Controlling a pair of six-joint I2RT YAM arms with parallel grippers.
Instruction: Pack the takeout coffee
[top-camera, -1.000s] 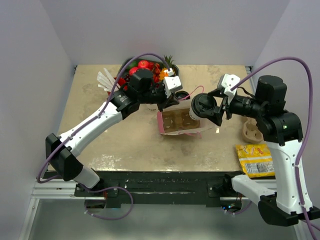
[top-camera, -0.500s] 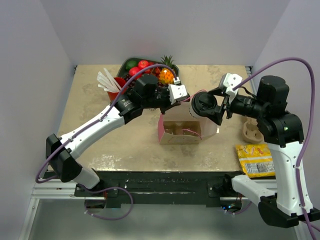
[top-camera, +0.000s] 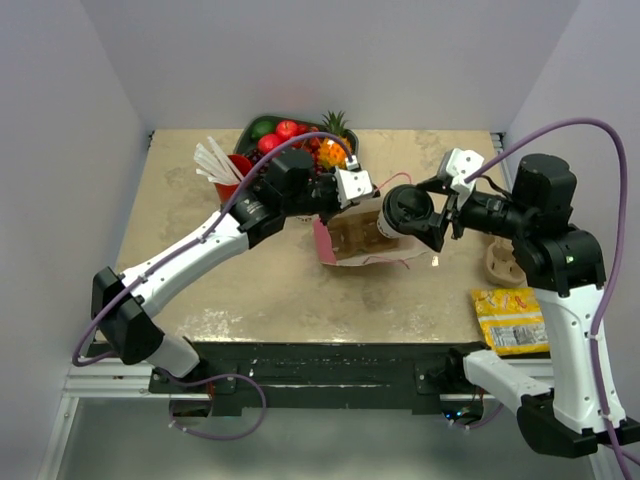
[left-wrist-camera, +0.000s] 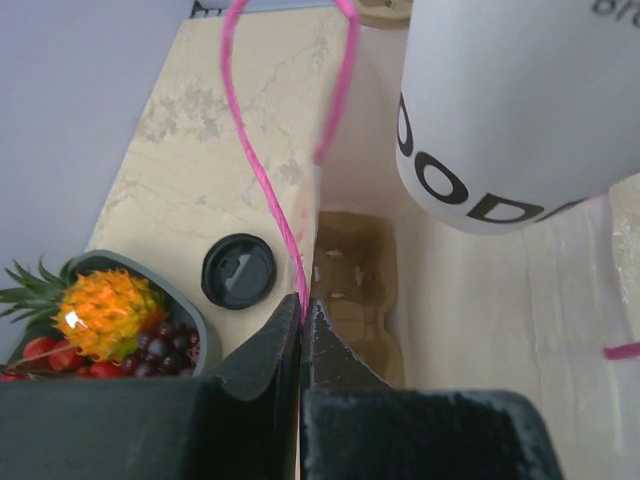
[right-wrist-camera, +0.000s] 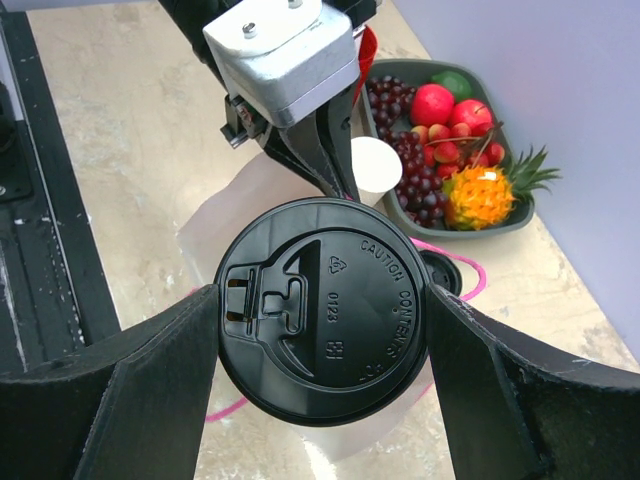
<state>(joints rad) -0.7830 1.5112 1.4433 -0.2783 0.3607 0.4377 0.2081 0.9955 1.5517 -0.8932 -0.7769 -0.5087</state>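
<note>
takeout coffee (top-camera: 404, 211): clasped in right gripper (top-camera: 421, 217) at 2 o'clock of open bag (top-camera: 352, 242), not yet inside; left gripper (left-wrist-camera: 303, 312) clenched on pink handle (left-wrist-camera: 248, 150); lowering and release left to do.

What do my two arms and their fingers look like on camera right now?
The left arm and right arm both have white link shells with black joints and bases, and a purple cable runs along each. A white block sits at each wrist. The fingers are matte black and wedge-shaped.
</note>
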